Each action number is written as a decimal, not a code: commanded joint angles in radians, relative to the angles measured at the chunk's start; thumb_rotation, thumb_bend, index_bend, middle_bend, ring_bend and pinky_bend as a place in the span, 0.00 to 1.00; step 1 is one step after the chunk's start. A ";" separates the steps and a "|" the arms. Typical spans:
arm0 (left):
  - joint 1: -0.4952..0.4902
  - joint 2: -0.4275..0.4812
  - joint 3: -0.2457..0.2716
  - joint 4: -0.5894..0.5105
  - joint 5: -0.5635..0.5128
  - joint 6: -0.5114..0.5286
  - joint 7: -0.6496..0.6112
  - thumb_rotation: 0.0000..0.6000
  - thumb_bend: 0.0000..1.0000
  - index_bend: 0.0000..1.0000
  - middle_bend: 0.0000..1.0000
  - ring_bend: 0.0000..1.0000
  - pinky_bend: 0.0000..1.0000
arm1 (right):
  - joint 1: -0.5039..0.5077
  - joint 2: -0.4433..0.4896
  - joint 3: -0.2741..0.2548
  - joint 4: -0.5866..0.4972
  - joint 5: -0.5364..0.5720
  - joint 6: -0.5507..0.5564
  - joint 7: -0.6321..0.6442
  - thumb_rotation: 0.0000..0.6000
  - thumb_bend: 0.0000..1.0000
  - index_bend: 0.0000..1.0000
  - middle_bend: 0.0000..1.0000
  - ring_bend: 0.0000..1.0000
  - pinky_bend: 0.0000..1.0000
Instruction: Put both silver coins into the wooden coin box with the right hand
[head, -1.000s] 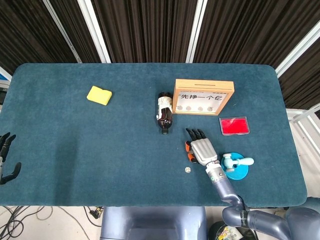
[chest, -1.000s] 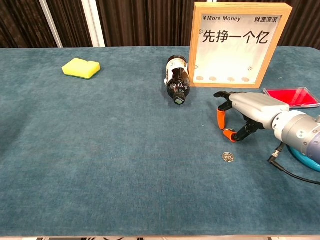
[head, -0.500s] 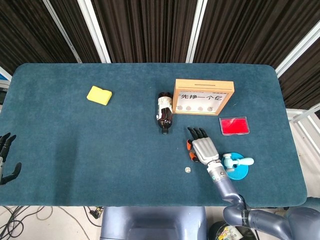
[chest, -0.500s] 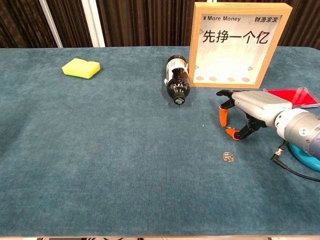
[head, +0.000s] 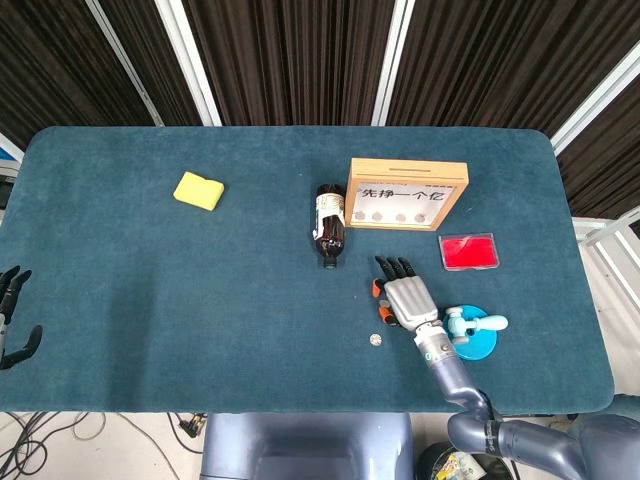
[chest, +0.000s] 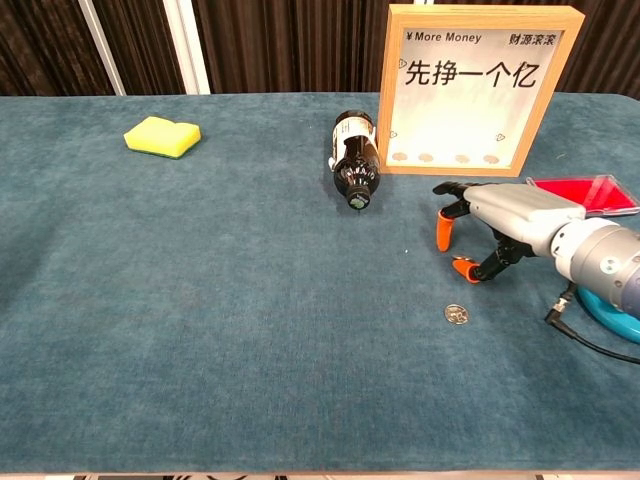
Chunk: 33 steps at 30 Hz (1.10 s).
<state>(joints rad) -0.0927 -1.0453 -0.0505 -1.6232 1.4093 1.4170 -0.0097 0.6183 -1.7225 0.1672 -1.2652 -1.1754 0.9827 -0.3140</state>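
Lying flat on the blue-green felt, one silver coin (chest: 456, 314) sits just short of the right hand (chest: 500, 224), a little nearer the table's front edge than the orange fingertips (chest: 443, 235), and apart from them. A second coin can be made out at the right thumb's orange tip. The right hand hovers palm down with its fingers apart and curved downward, holding nothing that the views show. Beyond the hand, toward the far edge, the wooden coin box (chest: 478, 88) stands upright with its printed face turned to the front. To the hand's left and a bit farther back, a dark bottle (chest: 353, 159) lies on its side, cap toward the front. On the hand's right a red case (chest: 590, 195) lies flat, and behind the wrist sits a blue disc (head: 476, 337) with a pale knob. Well off to the left a yellow sponge (chest: 161, 136) rests. The left hand (head: 12, 318) shows at the head view's left edge, fingers spread, off the table.
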 joint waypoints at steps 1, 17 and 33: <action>0.000 0.000 0.000 -0.001 -0.001 -0.001 0.000 1.00 0.40 0.03 0.00 0.00 0.00 | -0.002 0.001 0.000 -0.001 0.002 0.003 -0.001 1.00 0.47 0.45 0.00 0.00 0.00; 0.002 0.004 -0.001 -0.006 -0.011 -0.005 -0.005 1.00 0.40 0.04 0.00 0.00 0.00 | -0.016 0.014 0.003 -0.008 0.018 0.021 -0.006 1.00 0.47 0.45 0.00 0.00 0.00; 0.005 0.008 -0.001 -0.018 -0.027 -0.013 -0.001 1.00 0.40 0.05 0.00 0.00 0.00 | -0.030 0.023 0.003 -0.027 0.030 0.033 -0.001 1.00 0.47 0.51 0.00 0.00 0.00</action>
<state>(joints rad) -0.0880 -1.0379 -0.0520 -1.6410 1.3830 1.4046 -0.0112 0.5887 -1.6991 0.1699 -1.2930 -1.1459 1.0152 -0.3151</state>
